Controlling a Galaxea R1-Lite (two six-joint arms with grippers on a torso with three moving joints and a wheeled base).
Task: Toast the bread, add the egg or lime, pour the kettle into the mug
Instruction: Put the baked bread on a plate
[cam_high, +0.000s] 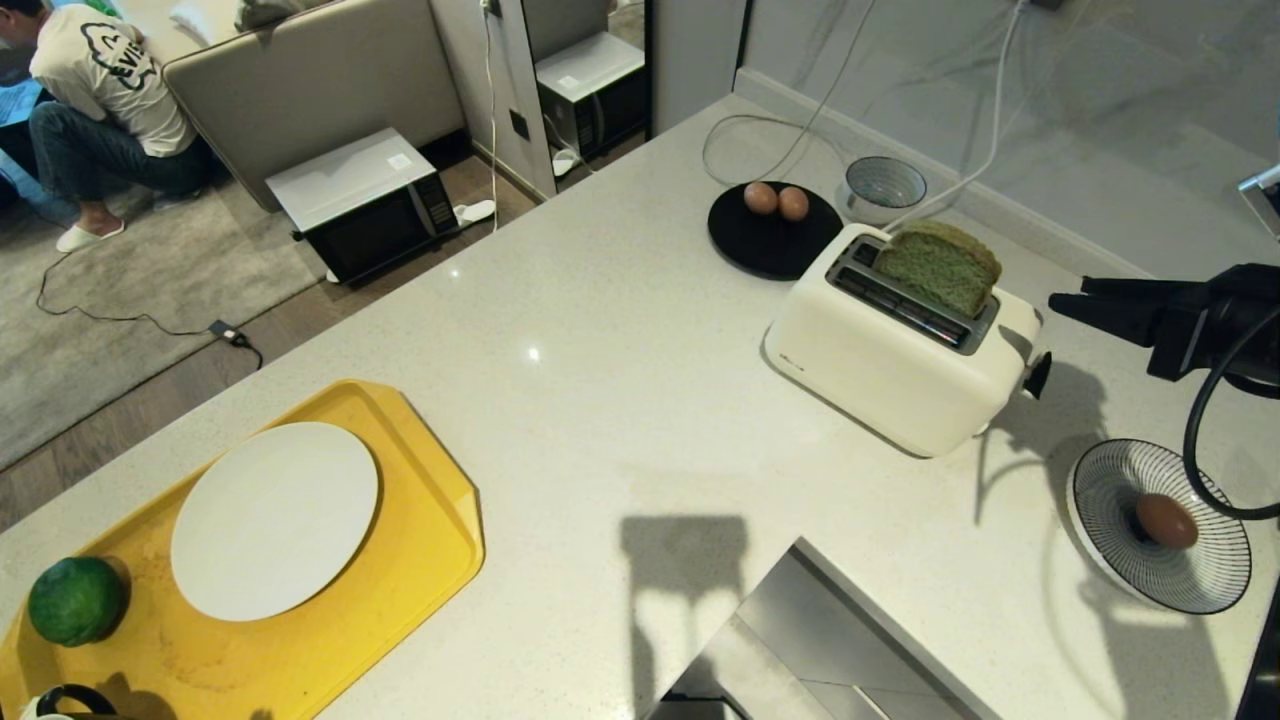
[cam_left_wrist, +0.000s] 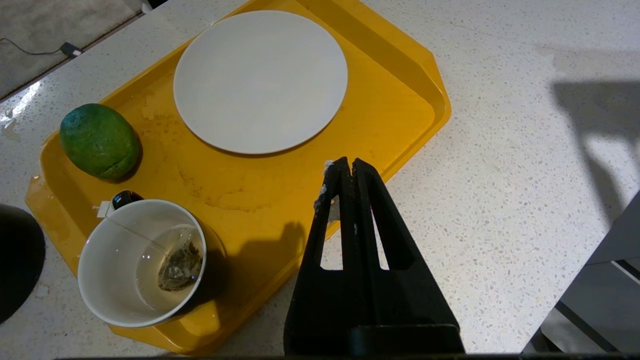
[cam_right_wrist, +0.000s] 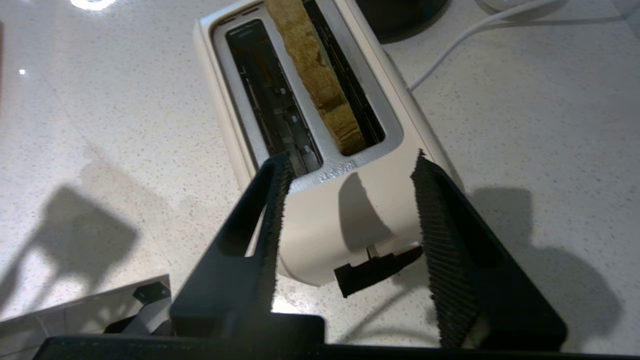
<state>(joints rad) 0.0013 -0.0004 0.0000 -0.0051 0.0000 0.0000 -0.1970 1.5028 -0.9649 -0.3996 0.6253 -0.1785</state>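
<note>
A pale, speckled stone table (cam_high: 600, 400) fills most of the head view, running back to a grey marbled wall where white cables trail down onto the surface. On the right half stands a cream two-slot toaster (cam_high: 895, 345), the green bread (cam_high: 940, 265) upright in the slot farther from the robot and rising well above the top. Behind the toaster, a black round plate (cam_high: 770, 250) carries two brown eggs, with a patterned grey bowl (cam_high: 884, 185) just beside it. Nearer the robot on the right, the egg (cam_high: 1166, 520) lies in a striped dish (cam_high: 1200, 590).

The right gripper (cam_right_wrist: 350, 165) hangs over the lever end of the toaster, its ribbed fingers (cam_right_wrist: 442, 250) spread apart and holding nothing; the black lever (cam_right_wrist: 372, 272) shows between them, below.

At the table's left end sits a yellow tray (cam_high: 420, 560) bearing a white plate (cam_high: 275, 518), the lime (cam_high: 76, 600) and, in the left wrist view, the mug (cam_left_wrist: 137, 270) with a tea bag in pale liquid. The left gripper (cam_left_wrist: 348, 165) hovers above the tray's edge, its fingers pressed together, empty. A dark rounded shape at that view's edge cannot be identified.

Beyond the table, a wooden floor and grey rug hold a microwave oven (cam_high: 365, 205), and a person (cam_high: 100, 90) crouches beside a beige sofa (cam_high: 300, 80).
</note>
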